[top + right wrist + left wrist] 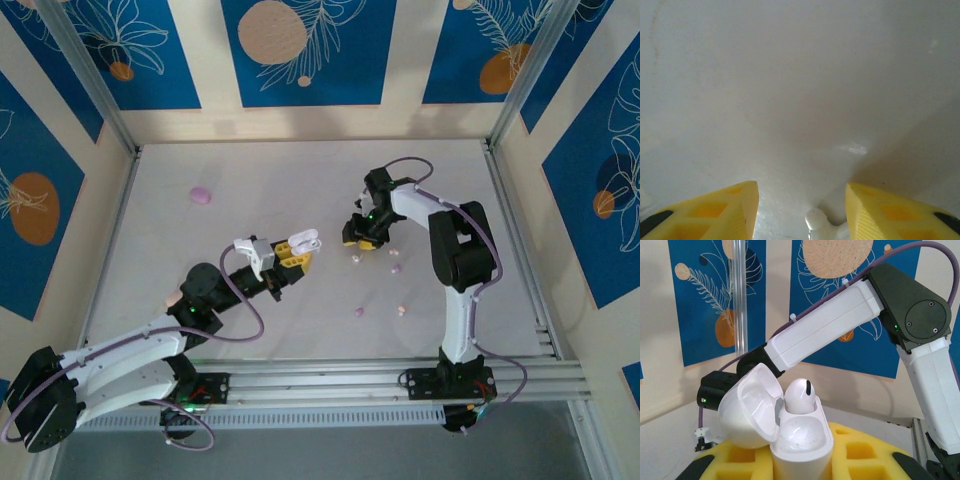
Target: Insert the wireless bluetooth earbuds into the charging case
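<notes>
Earbud (799, 396), glossy rounded white plastic; in smooth charging case (802, 442)

The top view looks down on the whole table (280, 170) from above the near edge. The left wrist view faces level toward the right arm (830, 325), which both views share. The right wrist view looks down at the table from very close.
</notes>
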Controlling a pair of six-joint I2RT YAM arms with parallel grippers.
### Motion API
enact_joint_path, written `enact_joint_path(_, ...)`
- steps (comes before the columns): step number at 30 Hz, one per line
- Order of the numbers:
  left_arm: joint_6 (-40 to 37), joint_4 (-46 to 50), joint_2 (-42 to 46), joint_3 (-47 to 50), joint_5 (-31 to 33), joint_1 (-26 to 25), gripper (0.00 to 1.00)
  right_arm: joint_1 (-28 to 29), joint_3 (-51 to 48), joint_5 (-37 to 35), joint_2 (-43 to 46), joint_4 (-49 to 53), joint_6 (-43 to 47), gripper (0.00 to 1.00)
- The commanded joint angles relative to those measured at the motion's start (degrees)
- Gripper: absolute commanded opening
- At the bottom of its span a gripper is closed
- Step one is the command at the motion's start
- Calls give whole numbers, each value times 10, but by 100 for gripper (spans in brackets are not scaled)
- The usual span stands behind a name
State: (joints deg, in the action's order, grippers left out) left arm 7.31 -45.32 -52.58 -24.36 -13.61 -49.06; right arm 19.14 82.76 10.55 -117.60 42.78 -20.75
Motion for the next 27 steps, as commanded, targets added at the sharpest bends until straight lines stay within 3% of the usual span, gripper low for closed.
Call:
enact_joint_path(1,-5,-14,5,5,5,-8,18,8,1,5,-5,28,10,48)
enact_joint_path(27,6,-31,-12,2,-4,-9,18,28,-93,-9,98,45,16,47)
